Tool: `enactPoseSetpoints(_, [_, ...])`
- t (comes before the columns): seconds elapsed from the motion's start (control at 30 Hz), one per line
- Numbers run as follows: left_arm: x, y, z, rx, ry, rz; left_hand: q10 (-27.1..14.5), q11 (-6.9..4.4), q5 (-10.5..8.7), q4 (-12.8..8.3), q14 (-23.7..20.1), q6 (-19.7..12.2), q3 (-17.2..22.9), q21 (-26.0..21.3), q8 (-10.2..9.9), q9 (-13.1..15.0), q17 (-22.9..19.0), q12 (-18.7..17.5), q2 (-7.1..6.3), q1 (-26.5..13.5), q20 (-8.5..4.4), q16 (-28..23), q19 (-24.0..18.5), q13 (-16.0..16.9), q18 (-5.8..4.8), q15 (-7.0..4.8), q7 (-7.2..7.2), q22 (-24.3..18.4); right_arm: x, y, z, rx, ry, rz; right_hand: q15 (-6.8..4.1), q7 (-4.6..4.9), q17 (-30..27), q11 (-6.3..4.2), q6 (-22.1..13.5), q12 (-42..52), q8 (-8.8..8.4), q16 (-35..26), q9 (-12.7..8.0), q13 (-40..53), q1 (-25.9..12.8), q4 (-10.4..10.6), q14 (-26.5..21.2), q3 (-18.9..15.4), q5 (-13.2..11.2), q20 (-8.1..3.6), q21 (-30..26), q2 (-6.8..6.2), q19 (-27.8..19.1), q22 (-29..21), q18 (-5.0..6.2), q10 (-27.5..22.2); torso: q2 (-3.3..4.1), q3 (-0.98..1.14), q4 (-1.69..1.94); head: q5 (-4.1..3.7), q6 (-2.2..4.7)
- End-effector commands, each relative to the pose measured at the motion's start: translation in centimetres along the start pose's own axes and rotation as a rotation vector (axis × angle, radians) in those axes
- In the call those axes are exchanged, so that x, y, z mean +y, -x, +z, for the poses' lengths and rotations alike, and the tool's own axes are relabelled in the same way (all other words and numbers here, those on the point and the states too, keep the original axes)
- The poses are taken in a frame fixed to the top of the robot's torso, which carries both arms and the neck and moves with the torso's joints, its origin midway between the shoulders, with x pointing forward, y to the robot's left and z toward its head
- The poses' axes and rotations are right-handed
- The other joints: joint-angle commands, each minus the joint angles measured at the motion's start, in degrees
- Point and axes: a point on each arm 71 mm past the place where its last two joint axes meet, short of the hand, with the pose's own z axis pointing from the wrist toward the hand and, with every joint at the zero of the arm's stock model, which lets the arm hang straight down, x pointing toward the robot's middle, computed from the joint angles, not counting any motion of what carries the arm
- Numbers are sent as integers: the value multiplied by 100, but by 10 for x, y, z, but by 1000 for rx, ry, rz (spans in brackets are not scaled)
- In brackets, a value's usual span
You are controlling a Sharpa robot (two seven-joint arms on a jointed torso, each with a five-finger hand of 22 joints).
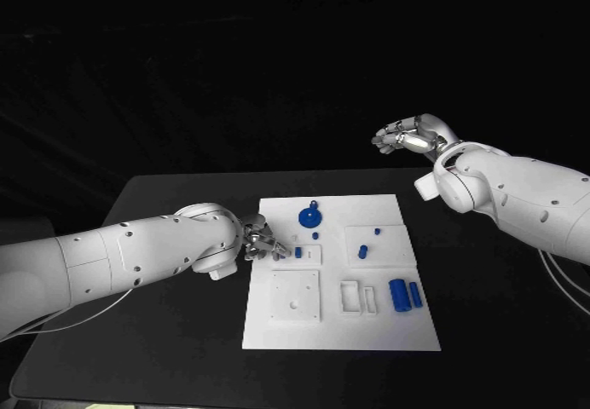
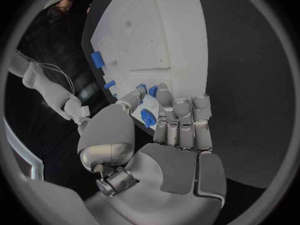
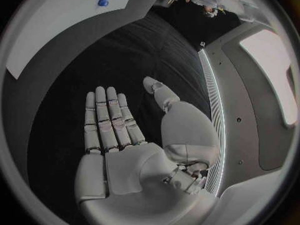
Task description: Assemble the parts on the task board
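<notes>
Left hand [image 1: 261, 239] sat at the board's [image 1: 381, 336] left edge, fingers [image 2: 181, 116] curled over a small blue part [image 2: 148, 117]. In the left wrist view the part lay between thumb and fingers, just over a white square block on the board; it looked pinched, though I could not tell how firmly, nor whether it was already seated.

Right hand [image 1: 414, 135] hung raised well beyond the board's far right corner, holding nothing. Its wrist view showed palm flat and fingers straight, only slightly apart [image 3: 119, 130].

On the board: blue disc [image 1: 310, 217] near the far edge, a small peg [image 1: 363, 251] right of centre, two blue cylinders [image 1: 405, 294] side by side at the right edge, beside white frames [image 1: 358, 296]. All rested on the white plate on the black counter [image 1: 172, 341].

Risks, as judged:
- The pinched part was small and largely hidden by the fingers, so a tilt at insertion might jam it in its seat.
- A shallow hold could let the part slip and roll onto the counter.
- The curled fingers rode close to the neighbouring block; pushing down could nudge the board sideways, and nothing braced it, the right hand being far off.
</notes>
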Motion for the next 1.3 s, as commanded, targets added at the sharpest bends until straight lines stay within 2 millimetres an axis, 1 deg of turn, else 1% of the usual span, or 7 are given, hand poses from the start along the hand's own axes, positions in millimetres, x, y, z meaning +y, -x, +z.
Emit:
enactPoseSetpoints(0.03, [-2,-1,2,17,-10,4,36,-6,-7,-38,-2,28,-9,17,-20,-12,-5,15,59,-4,-724,31,53,-6,-11,-55,-7,5,1,-1,0,9,7,-1,29,-10,-7,34,-36,-7,29,-24,-9,-9,33,13,2,-34,26,4,-33,4,-35,9,69,23,2,4,-3,3,-2])
enactPoseSetpoints(0.3, [-3,-5,5,30,-6,12,29,-3,-22,-54,-4,19,-20,16,-28,-17,-8,14,56,-11,-722,30,54,-10,-14,-54,-4,7,2,-1,-1,10,8,0,29,-10,-9,34,-36,-6,32,-24,-13,-15,33,13,1,-35,26,6,-33,3,-36,11,70,24,11,0,-12,-4,-15])
enactPoseSetpoints(0.53, [-2,-6,6,43,2,20,24,-1,-21,-102,-6,15,-12,13,-32,-22,-12,17,94,19,-724,32,54,-14,-14,-52,-2,9,2,-1,-1,11,8,0,29,-10,-10,34,-37,-6,34,-24,-15,-18,34,12,1,-36,26,6,-33,2,-37,12,71,24,7,2,-2,-26,-41])
enactPoseSetpoints(0.73, [-1,-8,5,64,10,34,21,0,-5,-297,-6,22,-2,13,-32,-28,-19,33,151,133,-723,42,58,-24,-21,-50,-1,20,2,-1,0,11,8,0,29,-10,-11,34,-37,-5,36,-24,-17,-21,34,13,1,-36,26,7,-33,3,-37,13,72,25,3,2,7,-33,-70])
enactPoseSetpoints(0.9, [-1,-8,5,67,14,41,22,-1,2,-412,-4,31,13,13,-30,-31,-23,42,156,206,-724,48,66,-31,-25,-51,-2,25,2,-1,0,12,8,1,29,-10,-11,34,-38,-5,38,-24,-19,-24,33,14,2,-37,26,8,-33,4,-37,14,73,26,-2,-2,4,-29,-75])
enactPoseSetpoints(1.07, [-1,-8,5,68,13,45,25,0,15,-597,-2,38,42,12,-30,-37,-31,51,144,333,-723,54,80,-43,-32,-50,-1,30,2,-1,0,13,9,1,29,-10,-12,34,-38,-4,39,-24,-21,-27,32,14,2,-37,26,9,-33,5,-38,14,73,26,-5,-2,-1,-29,-72])
enactPoseSetpoints(1.3, [-2,-8,6,56,7,40,28,1,16,-658,3,41,64,9,-31,-41,-35,55,168,379,-722,56,92,-51,-36,-49,0,30,2,-2,0,13,9,1,29,-9,-13,34,-38,-3,41,-24,-23,-31,30,15,2,-38,26,10,-33,7,-38,15,74,27,-4,1,0,-24,-66])
